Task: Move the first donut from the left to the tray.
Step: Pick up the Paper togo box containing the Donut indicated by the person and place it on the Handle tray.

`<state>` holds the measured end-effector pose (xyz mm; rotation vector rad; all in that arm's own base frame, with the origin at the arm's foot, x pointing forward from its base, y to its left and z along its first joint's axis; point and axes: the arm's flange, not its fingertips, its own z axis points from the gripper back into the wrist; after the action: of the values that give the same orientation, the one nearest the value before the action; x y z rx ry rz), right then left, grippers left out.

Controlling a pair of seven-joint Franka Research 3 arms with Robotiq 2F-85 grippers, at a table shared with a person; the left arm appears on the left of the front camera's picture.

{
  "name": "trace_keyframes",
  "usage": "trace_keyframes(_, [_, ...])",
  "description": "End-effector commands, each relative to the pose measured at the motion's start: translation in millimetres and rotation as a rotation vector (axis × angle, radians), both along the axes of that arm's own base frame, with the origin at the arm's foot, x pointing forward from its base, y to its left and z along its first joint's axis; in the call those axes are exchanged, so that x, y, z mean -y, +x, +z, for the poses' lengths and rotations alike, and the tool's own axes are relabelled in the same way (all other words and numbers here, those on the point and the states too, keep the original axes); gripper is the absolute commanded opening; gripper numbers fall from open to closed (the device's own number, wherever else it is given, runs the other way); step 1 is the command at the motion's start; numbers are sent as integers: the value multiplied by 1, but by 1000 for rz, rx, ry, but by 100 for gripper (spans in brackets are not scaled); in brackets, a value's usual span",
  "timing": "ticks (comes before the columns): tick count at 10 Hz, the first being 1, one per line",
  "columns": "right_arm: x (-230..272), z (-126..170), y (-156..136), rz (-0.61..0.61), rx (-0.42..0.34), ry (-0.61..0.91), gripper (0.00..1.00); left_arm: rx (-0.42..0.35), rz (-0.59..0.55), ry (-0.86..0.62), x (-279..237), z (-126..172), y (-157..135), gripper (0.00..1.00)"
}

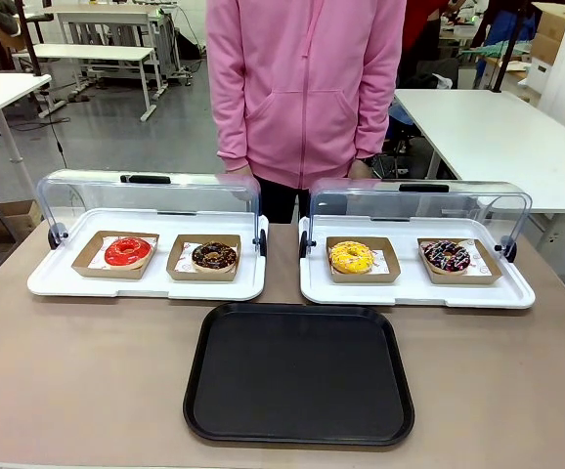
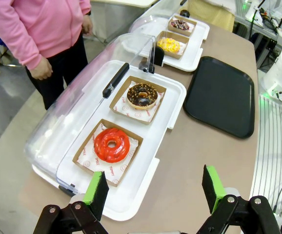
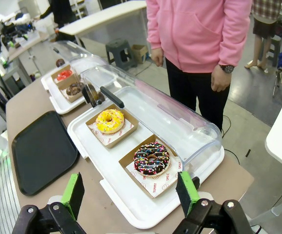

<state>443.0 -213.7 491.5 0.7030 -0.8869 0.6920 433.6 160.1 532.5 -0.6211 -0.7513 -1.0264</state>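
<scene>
Left wrist view: left gripper (image 2: 155,187), jaws apart and empty, hovers near the red glazed donut (image 2: 111,145) in its cardboard box (image 2: 86,142); right gripper (image 3: 130,190) likewise apart.

I get the front camera looking across the table (image 1: 87,391) toward the person (image 1: 307,88) at the far side, fairly near, while my two wrist cameras hang lower over opposite table ends, tilted down and inward, all three sharing the black tray (image 1: 299,374) and both lidded white trays (image 1: 146,286).
</scene>
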Motion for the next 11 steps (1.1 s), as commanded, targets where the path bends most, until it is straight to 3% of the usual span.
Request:
trace_keyframes(1, [-1, 3, -2, 5, 8, 6, 100, 9, -5, -3, 1, 2, -1, 100])
trace_keyframes(11, [-1, 3, -2, 5, 8, 6, 100, 9, -5, -3, 1, 2, -1, 100])
